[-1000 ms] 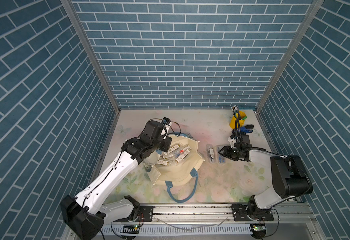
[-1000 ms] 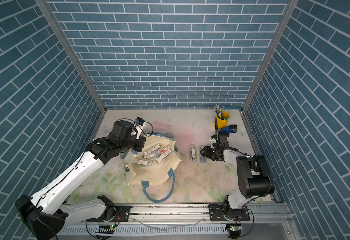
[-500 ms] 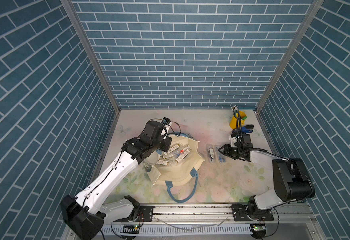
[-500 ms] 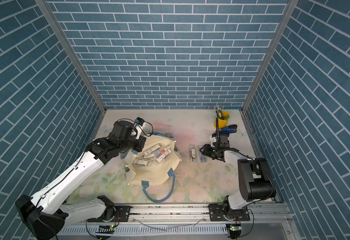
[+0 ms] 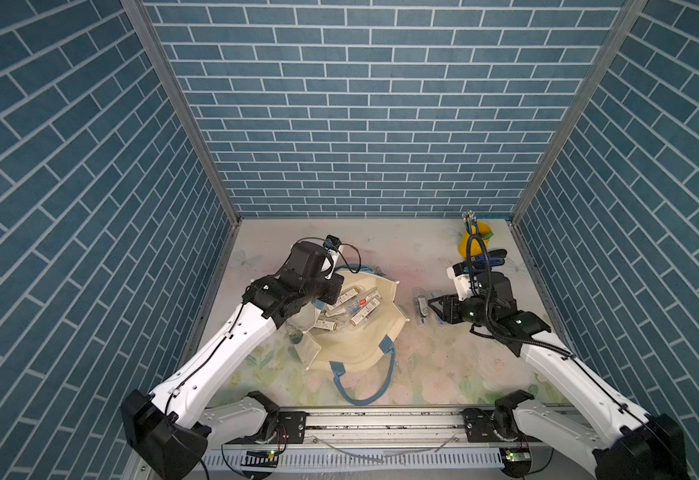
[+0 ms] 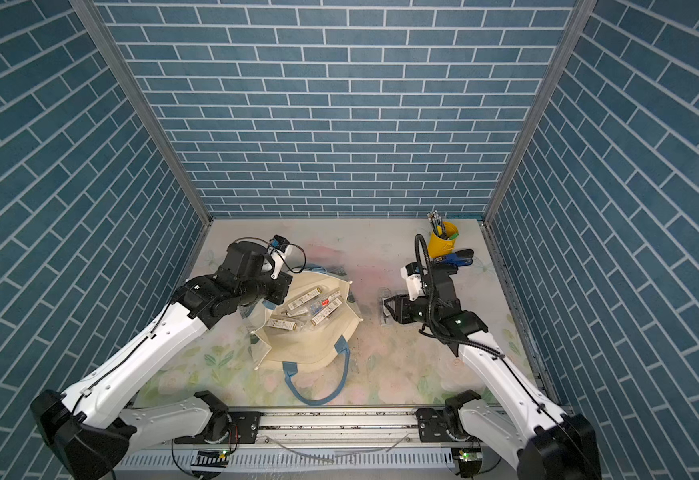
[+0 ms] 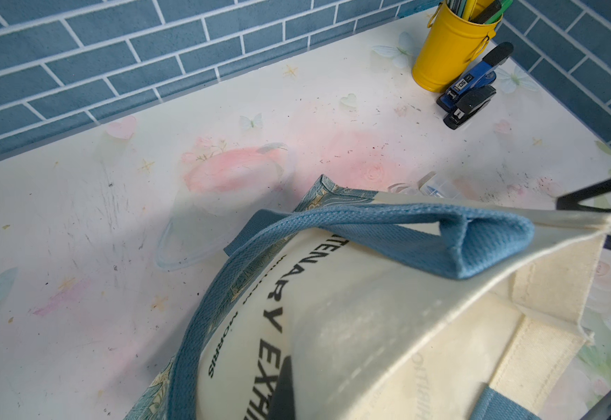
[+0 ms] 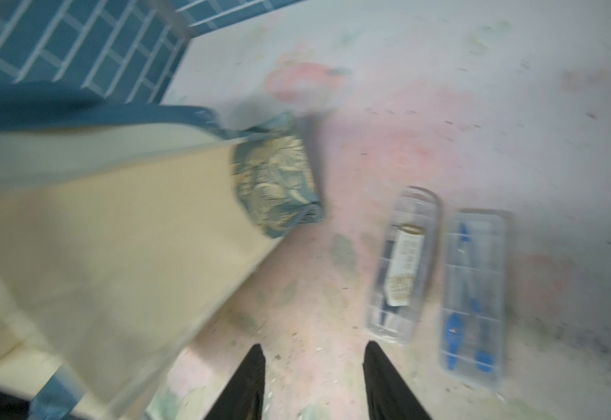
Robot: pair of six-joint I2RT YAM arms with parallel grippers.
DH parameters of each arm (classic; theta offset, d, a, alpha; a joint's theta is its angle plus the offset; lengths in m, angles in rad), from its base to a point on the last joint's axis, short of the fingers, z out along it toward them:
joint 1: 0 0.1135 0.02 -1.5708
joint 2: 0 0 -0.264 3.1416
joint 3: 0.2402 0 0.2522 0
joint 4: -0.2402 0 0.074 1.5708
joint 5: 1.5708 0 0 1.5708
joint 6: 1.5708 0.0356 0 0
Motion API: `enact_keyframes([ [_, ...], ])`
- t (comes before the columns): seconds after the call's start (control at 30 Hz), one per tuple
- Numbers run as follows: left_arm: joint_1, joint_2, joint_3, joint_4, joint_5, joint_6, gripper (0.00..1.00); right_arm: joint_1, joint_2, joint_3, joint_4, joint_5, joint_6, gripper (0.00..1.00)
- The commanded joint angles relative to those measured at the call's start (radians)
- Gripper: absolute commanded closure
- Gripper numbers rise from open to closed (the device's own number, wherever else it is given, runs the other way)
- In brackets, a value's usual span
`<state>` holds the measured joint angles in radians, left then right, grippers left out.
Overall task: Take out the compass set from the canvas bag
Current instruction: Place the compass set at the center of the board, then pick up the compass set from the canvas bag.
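This is a robot test cell, a lab set-up dressed as a desk corner and not a lived-in room. Brick-print walls (image 5: 360, 124) stand on three sides, joined by bare metal posts (image 5: 183, 112), around a table (image 5: 406, 253) with a flowered covering. The left arm (image 5: 231, 345) and the right arm (image 5: 568, 374) are mounted on a metal rail (image 5: 381, 422) along the front edge. A yellow cup (image 5: 470, 249) of pens, two staplers, a canvas bag (image 5: 356, 353) and some clear plastic cases of stationery are the only desk things.
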<state>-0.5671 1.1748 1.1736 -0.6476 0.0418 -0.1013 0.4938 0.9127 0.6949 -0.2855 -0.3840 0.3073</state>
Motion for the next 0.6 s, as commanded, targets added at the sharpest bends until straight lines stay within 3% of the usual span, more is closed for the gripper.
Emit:
enact_keyframes([
  [0.0,0.003,0.009,0.037,-0.016,0.026,0.013,1.00,0.112,-0.081,0.062,-0.032,-0.006,-0.183,0.60],
  [0.13,0.003,0.011,0.057,-0.025,0.023,0.014,1.00,0.318,-0.050,0.109,0.050,0.060,-0.354,0.66],
  [0.27,0.002,0.016,0.067,-0.024,0.033,0.014,1.00,0.482,0.120,0.134,0.196,0.116,-0.554,0.66],
  [0.4,0.002,0.010,0.079,-0.021,0.050,0.021,1.00,0.538,0.358,0.240,0.215,0.146,-0.708,0.66],
  [0.57,0.002,0.001,0.090,-0.006,0.073,0.028,1.00,0.540,0.553,0.266,0.343,0.126,-0.748,0.67],
])
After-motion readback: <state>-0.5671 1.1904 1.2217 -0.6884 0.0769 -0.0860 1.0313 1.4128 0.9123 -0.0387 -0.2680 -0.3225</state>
